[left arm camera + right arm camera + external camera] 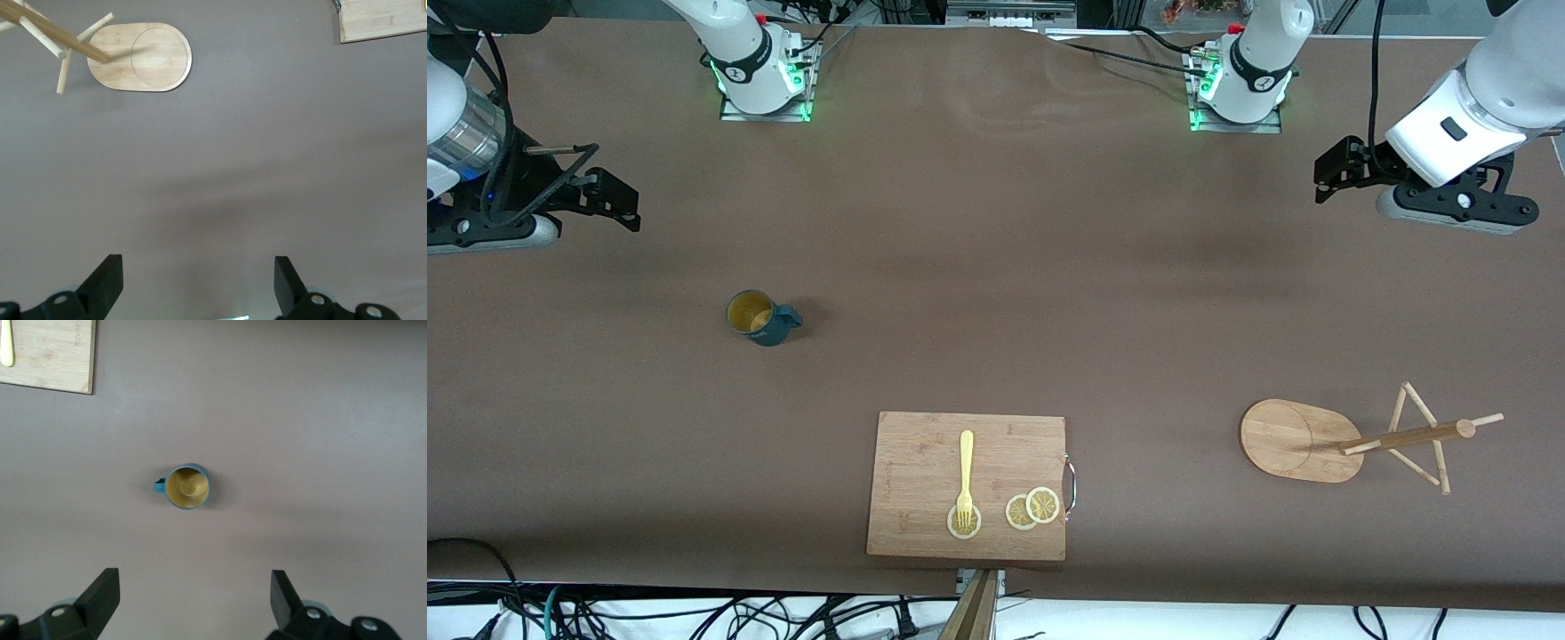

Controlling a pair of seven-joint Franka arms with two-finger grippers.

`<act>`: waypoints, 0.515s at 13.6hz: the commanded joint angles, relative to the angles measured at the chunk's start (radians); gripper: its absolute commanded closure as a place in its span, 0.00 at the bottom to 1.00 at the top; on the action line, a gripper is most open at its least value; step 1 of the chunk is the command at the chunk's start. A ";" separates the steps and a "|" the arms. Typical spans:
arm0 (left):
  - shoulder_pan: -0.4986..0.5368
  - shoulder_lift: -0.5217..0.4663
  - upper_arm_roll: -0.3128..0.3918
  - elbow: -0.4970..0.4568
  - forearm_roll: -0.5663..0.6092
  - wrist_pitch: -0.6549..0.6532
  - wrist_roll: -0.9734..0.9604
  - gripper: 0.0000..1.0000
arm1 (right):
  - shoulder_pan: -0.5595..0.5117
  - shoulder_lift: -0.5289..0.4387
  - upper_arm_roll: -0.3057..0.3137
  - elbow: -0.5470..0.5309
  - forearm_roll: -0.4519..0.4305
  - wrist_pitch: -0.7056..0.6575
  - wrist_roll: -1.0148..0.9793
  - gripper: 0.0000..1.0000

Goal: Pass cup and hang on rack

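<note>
The cup [760, 317], a small dark teal mug with a yellowish-tan inside, stands upright on the brown table toward the right arm's end. It also shows in the right wrist view [187, 487]. The rack [1298, 440], a bamboo mug tree with an oval base, a pole and thin pegs, stands toward the left arm's end, nearer to the front camera than the cup. It also shows in the left wrist view [143, 57]. My right gripper [609, 178] [194, 575] is open and empty, above the table. My left gripper [1329, 173] [199, 261] is open and empty, above the table.
A rectangular bamboo cutting board [925, 444] lies near the table's front edge, between cup and rack. A yellow fork [965, 471] and lemon slices [1032, 508] lie on it. The board's corner shows in both wrist views [383, 20] [53, 353].
</note>
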 commanded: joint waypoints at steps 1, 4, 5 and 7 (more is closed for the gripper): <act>-0.006 -0.006 -0.002 0.015 0.021 -0.025 0.005 0.00 | -0.005 -0.003 0.000 -0.007 0.000 0.029 0.009 0.00; -0.002 -0.006 0.000 0.015 0.023 -0.032 0.009 0.00 | -0.003 0.006 -0.017 0.011 -0.002 0.028 0.007 0.00; -0.002 -0.006 0.000 0.017 0.024 -0.032 0.011 0.00 | -0.002 0.006 -0.019 0.011 -0.002 0.031 0.007 0.00; -0.002 -0.006 0.000 0.017 0.023 -0.033 0.011 0.00 | -0.006 0.008 -0.020 0.011 -0.002 0.040 0.007 0.00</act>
